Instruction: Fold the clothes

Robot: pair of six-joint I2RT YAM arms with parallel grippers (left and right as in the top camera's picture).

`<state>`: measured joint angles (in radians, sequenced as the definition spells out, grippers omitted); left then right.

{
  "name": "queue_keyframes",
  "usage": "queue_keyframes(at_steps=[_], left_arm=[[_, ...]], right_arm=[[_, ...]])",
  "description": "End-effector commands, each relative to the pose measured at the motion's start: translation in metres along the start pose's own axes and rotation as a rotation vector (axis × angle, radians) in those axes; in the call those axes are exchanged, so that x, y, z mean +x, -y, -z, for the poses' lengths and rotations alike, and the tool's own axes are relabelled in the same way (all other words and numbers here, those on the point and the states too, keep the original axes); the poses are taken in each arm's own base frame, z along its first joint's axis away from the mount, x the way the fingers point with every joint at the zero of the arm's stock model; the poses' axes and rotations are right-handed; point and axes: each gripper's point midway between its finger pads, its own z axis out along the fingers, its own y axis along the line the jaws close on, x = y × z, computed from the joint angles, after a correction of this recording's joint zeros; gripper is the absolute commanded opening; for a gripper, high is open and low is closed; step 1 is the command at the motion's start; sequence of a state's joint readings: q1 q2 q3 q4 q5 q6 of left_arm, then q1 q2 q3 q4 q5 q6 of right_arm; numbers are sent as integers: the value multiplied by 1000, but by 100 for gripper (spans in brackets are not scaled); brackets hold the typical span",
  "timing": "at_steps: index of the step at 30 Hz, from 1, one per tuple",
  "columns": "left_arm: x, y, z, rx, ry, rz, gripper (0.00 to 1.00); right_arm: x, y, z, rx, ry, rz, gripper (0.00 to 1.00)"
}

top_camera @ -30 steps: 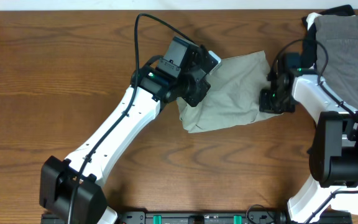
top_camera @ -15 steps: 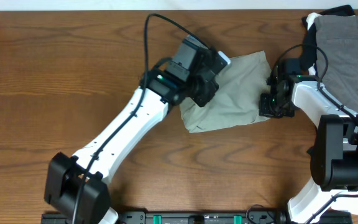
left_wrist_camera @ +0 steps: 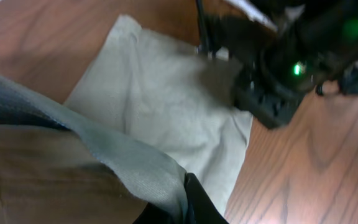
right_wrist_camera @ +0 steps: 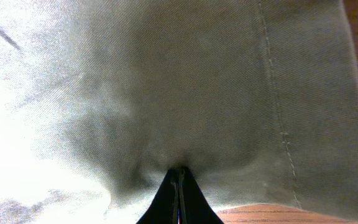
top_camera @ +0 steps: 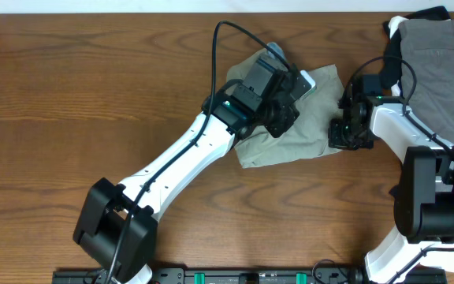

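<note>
Mid-table, the shorts (top_camera: pixel 318 118) look half folded: left gripper (left_wrist_camera: pixel 192 200) clamped on a lifted edge, right gripper (right_wrist_camera: pixel 179 185) pinched shut on the opposite edge, grey pile (top_camera: pixel 440 55) apparently waiting.

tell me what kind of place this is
Probably a robot lab bench: left arm and right arm mounted at a wooden table, khaki shorts between them, a grey garment pile at the corner.
</note>
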<state>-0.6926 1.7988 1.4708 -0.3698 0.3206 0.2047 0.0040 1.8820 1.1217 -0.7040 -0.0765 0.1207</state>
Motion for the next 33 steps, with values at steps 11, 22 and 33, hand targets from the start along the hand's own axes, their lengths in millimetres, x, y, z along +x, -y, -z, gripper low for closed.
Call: queue_keyframes(at_steps=[11, 22, 33], left_arm=[[-3, 16, -32, 39, 6, 44, 6], [-3, 33, -54, 67, 20, 20, 7], [-19, 32, -55, 65, 87, 52, 7]], right_arm=[[29, 8, -22, 20, -84, -9, 1], [29, 8, -22, 20, -84, -9, 1], [30, 8, -21, 20, -87, -10, 1]])
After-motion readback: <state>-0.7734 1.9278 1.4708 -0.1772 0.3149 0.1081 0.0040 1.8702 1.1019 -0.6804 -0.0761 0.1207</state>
